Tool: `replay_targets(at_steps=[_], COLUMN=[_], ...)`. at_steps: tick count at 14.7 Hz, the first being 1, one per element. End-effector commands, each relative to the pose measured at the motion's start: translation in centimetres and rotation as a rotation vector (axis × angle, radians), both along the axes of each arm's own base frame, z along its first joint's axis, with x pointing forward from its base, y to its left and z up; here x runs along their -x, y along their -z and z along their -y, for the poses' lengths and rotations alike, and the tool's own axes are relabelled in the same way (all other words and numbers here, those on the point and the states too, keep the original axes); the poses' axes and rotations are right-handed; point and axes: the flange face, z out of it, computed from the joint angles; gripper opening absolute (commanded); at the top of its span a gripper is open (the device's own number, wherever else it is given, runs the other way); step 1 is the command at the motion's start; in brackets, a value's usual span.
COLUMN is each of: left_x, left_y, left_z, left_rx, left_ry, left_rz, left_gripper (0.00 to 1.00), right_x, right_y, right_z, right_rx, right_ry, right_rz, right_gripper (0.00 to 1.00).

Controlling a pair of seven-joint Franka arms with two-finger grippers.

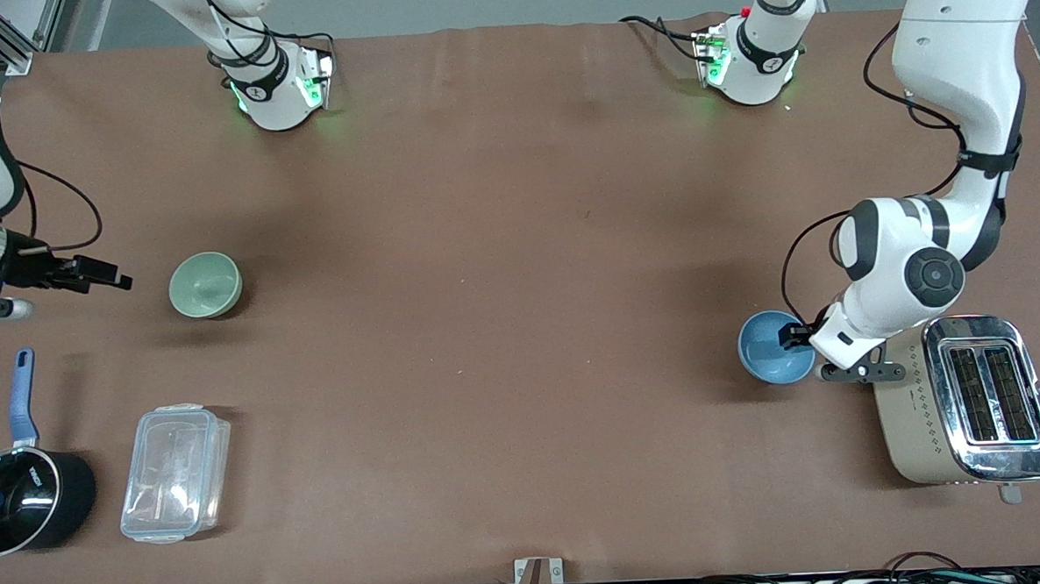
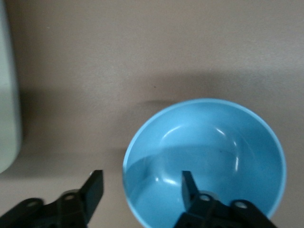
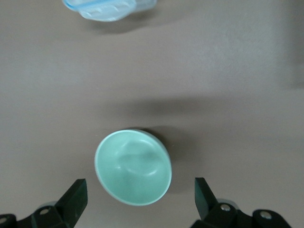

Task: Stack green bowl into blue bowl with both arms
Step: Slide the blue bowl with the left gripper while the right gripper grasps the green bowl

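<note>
Left gripper [image 2: 140, 190] is spread apart, fingers straddling the rim of the small round light sky-blue matte bowl [image 1: 774, 348]: in the left wrist view one finger sits inside the bowl, the other outside the wall, not yet clamped. In the front view that's lower right of frame, bowl on the brown table [image 1: 502, 284], just beside the beige-and-chrome two-slot toaster [image 1: 964, 400].

Right gripper [image 3: 140, 194] is also wide apart, empty. In the front view it shows at the left edge, mid-height, beside the small round pale mint-green matte bowl [image 1: 205, 285], w/ a gap between them. The right wrist view has the green bowl between the fingers but apparently farther off, not touched.

Risks, as judgement:
- Thin-rim pinch on the blue bowl: smooth matte wall could slip or let the bowl tilt when lifted, esp. if the grip lands shallow.
- Toaster is close to the left wrist; a sideways swing could clip it.
- Green bowl stands upright on the table; a push before closing could tip or slide it off.
- Bowls are well apart, so a long carry is needed; any tilt in grip means a poor nest when stacking.

Lower left of the front view: black saucepan w/ blue handle [image 1: 19, 489] and clear plastic lidded container [image 1: 175, 472], both clear of either bowl.
</note>
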Motion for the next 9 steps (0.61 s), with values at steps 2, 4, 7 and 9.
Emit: replay_targets(at_steps=[2,4,7,9], left_x=[-0.3,-0.3,-0.5,-0.9], left_y=[0.8,1.0,0.5,-0.9], left_z=[0.0,-0.1,0.9,2.2], left_rx=[-0.008,-0.007,-0.003,0.012], left_ry=[0.011,0.011,0.018,0.027], left_rz=[0.01,0.008,0.013,0.029], left_gripper=[0.49,0.27,0.0,0.0], right_x=[0.3,1.4,2.3,2.6], right_y=[4.9,7.3,10.3,11.5], right_z=[-0.2,-0.5,-0.7,-0.7], right_rx=[-0.027,0.003,0.006,-0.006], right_ry=[0.004,-0.004,-0.007,-0.005], right_rz=[-0.012,0.005,-0.019,-0.036], right_gripper=[0.99,0.98,0.97,0.96])
